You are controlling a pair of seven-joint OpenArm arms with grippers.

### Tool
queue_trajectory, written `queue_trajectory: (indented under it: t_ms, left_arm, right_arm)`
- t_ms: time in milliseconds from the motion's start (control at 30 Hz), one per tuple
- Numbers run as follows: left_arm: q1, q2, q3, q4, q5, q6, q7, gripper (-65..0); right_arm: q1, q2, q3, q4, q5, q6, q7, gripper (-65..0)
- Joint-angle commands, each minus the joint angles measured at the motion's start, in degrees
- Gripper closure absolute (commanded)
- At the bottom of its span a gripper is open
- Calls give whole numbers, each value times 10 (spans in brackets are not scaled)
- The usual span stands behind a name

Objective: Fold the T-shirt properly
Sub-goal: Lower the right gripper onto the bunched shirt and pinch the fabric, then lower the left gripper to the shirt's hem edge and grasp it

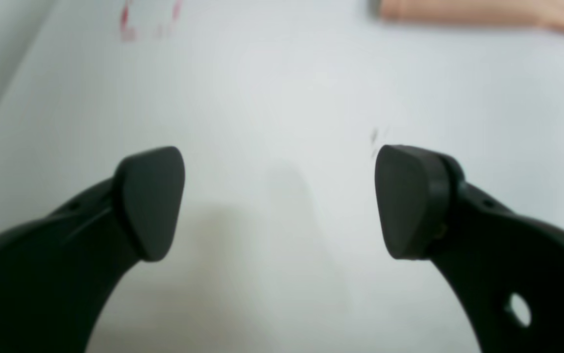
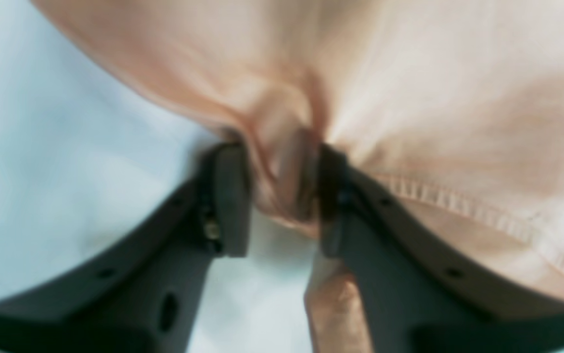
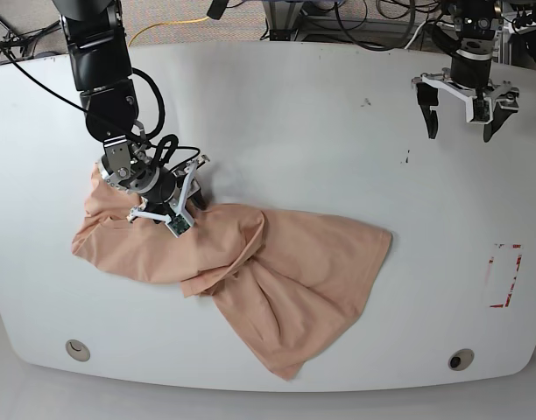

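Note:
The peach T-shirt (image 3: pixel 285 271) lies crumpled across the left and middle of the white table (image 3: pixel 338 131), its long lower part trailing toward the front edge. My right gripper (image 3: pixel 174 206) is half open and closing on a bunched fold at the shirt's upper left. The right wrist view shows cloth gathered between the right gripper's fingers, with a stitched hem (image 2: pixel 458 206) running beside it. My left gripper (image 3: pixel 461 125) is open and empty over bare table at the back right, far from the shirt. In the left wrist view the left gripper (image 1: pixel 279 201) frames bare table, with a shirt edge (image 1: pixel 482 12) at the top right. No print shows.
A red dashed marking (image 3: pixel 504 276) is on the table at the right, and also shows in the left wrist view (image 1: pixel 149 22). Two round holes (image 3: pixel 75 350) (image 3: pixel 461 359) sit near the front edge. Cables and gear (image 3: pixel 338 17) lie behind the table.

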Motion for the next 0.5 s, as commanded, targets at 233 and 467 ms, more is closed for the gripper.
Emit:
queue_trajectory:
  t_ms: [233, 467]
  left_arm:
    - [-63, -4, 6, 12, 0, 1, 42, -579]
    - [-133, -5, 33, 10, 0, 1, 98, -581]
  right_arm:
    - [-6, 6, 4, 82, 5, -2, -42, -98]
    - [-55, 2, 38, 200, 5, -3, -92, -87]
